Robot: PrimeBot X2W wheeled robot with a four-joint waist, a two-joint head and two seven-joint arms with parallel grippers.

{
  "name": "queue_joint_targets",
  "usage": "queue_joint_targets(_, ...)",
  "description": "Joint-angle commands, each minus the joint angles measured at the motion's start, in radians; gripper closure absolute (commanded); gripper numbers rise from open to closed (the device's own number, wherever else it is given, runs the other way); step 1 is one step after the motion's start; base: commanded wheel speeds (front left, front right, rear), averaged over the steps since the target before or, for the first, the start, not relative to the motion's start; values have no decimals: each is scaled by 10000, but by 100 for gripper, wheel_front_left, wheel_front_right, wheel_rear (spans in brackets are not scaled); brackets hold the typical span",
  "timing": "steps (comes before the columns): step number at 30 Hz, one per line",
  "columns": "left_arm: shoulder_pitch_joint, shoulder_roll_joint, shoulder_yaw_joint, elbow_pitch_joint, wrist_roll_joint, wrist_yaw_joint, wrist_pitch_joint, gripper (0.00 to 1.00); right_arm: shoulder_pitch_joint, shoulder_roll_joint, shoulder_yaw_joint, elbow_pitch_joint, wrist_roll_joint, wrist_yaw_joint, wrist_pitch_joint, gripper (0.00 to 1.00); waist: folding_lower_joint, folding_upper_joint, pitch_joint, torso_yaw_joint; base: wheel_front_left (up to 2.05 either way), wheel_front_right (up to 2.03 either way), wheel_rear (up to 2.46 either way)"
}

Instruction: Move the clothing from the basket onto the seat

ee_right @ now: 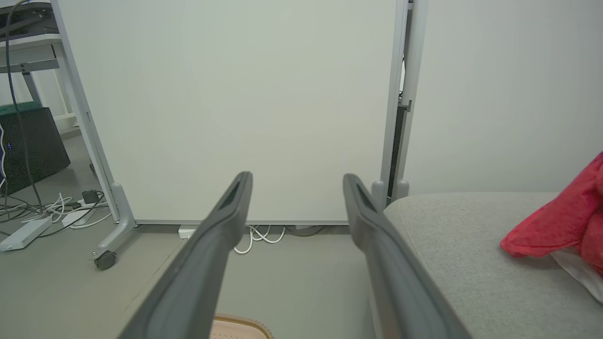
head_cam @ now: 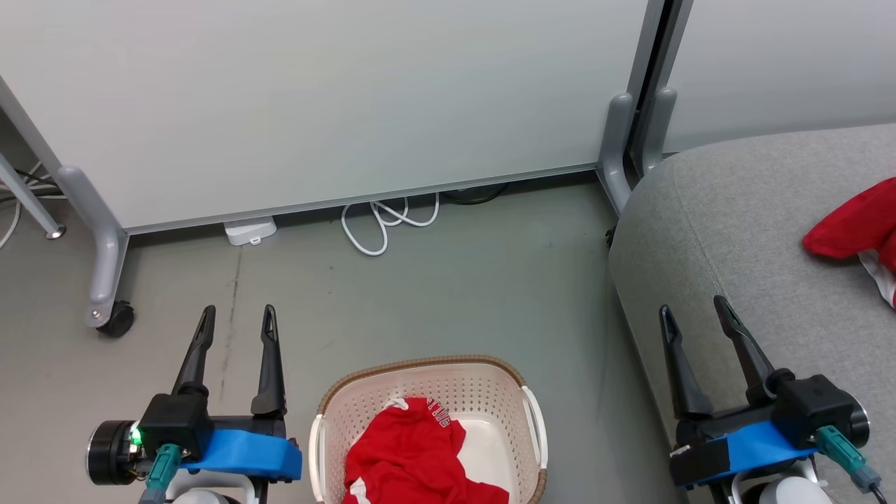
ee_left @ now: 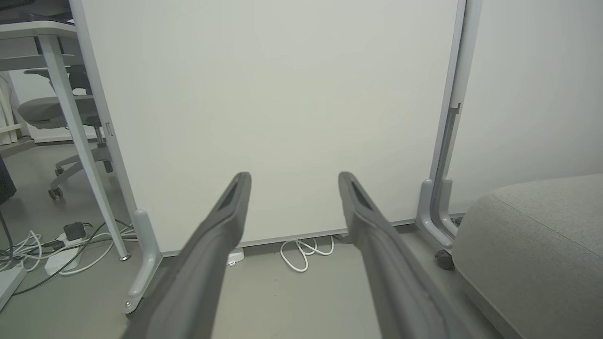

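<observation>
A red garment point(head_cam: 413, 455) with white lettering lies crumpled in the cream basket point(head_cam: 514, 374) on the floor at the bottom centre of the head view. Another red piece of clothing point(head_cam: 857, 224) rests on the grey seat point(head_cam: 735, 231) at the right, also seen as red clothing point(ee_right: 560, 226) on the seat point(ee_right: 452, 245) in the right wrist view. My left gripper point(head_cam: 238, 318) hovers open and empty left of the basket. My right gripper point(head_cam: 693, 311) stands open and empty over the seat's front edge. The basket's rim point(ee_right: 240, 325) peeks in below the right fingers.
A wheeled white partition panel point(head_cam: 315, 98) stands behind the basket, with a caster leg point(head_cam: 105, 280) at the left and a coiled white cable point(head_cam: 385, 224) on the floor. A desk, chair and more cables point(ee_left: 56, 245) lie further left.
</observation>
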Motion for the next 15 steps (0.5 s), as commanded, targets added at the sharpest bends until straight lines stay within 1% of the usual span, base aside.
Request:
queue_joint_targets(1,42,-12,60,-22,64,-45,-26,0,131,38,21,10,30,1,-2,0,1,-1,5,14,0,0,0)
queue_joint_targets(15,-3,-153,335,-50,314,-247,-27,0,75,59,135,-71,81,1,-2,0,1,-1,139,72,0,0,0)
